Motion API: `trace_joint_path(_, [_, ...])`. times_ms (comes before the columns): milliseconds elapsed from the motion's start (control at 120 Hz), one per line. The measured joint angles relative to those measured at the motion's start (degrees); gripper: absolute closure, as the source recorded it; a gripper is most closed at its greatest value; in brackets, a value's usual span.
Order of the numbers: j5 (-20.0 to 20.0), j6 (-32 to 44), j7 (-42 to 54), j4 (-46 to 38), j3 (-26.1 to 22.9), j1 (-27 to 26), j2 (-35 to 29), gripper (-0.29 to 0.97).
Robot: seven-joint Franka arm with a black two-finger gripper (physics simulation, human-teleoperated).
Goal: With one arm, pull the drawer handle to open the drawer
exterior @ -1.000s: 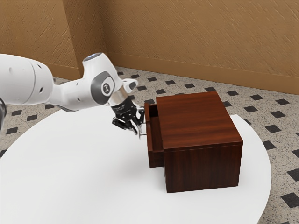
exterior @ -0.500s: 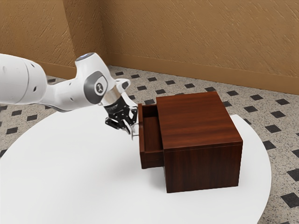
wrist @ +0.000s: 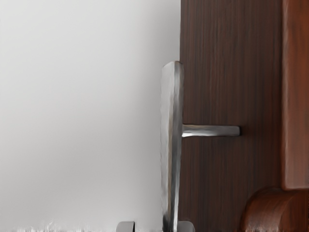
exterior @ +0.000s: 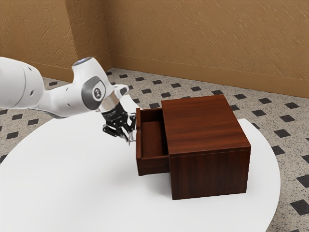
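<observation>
A dark wooden cabinet (exterior: 207,140) stands on the round white table (exterior: 72,183). Its drawer (exterior: 150,140) sticks out partway toward the exterior view's left, and the inside looks empty. My black gripper (exterior: 129,137) is at the drawer front, shut on the thin metal drawer handle (exterior: 131,139). In the wrist view the handle bar (wrist: 171,145) runs straight away from my hand, with one post (wrist: 210,130) joining it to the wood front (wrist: 227,87). Two fingertips (wrist: 125,226) flank the bar's near end.
The cabinet takes up the exterior view's right half of the table. White tabletop (wrist: 72,121) lies bare on the arm's side of the drawer. Beyond the table are a checkered floor (exterior: 193,89) and brown walls.
My gripper has drawn back toward the exterior view's left with the handle in it. The drawer has slid farther out of the cabinet.
</observation>
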Motion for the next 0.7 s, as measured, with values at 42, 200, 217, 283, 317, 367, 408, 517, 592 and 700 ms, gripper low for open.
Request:
trace_joint_path(42, [0.0,0.0,0.0,-0.5,0.3,-0.1,-0.3,0.67])
trace_joint_path(200, [0.0,0.0,0.0,-1.6,1.1,0.0,-0.9,0.67])
trace_joint_path(217, [0.0,0.0,0.0,-1.6,1.1,0.0,-1.0,0.67])
trace_joint_path(283, [0.0,0.0,0.0,-2.1,1.2,0.0,-1.2,0.67])
trace_joint_path(317, [-0.1,0.0,0.0,-2.2,1.2,0.0,-1.3,0.67])
trace_joint_path(367, [-0.1,0.0,0.0,-2.5,1.2,0.0,-1.4,0.67])
trace_joint_path(408, [0.0,0.0,0.0,-2.6,1.3,0.0,-1.5,0.67])
trace_joint_path(517, [0.0,0.0,0.0,-3.1,1.3,0.0,-1.8,0.67])
trace_joint_path(592, [0.0,0.0,0.0,-3.5,1.3,0.0,-2.3,0.67])
trace_joint_path(700, [0.1,0.0,0.0,-3.9,2.1,0.0,-3.0,0.67])
